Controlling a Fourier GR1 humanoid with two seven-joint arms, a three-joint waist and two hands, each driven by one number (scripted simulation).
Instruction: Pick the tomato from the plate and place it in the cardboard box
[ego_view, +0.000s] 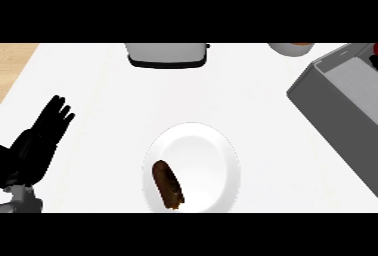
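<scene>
A white plate (214, 150) lies on the white counter at the lower middle of the head view. On its lower left part rests a long dark brown object (168, 184); it does not look like a tomato. A grey box (332, 110) with an open top stands at the right edge. My left hand (40, 140) rests at the left edge, fingers straight and pointing up, well apart from the plate and holding nothing. Of my right hand only a black fingertip shows, at the right edge.
A white and black appliance (166, 54) stands at the back middle. A white cup-like item with a red rim (291, 48) sits at the back right. A wooden surface (15, 60) shows at the upper left corner.
</scene>
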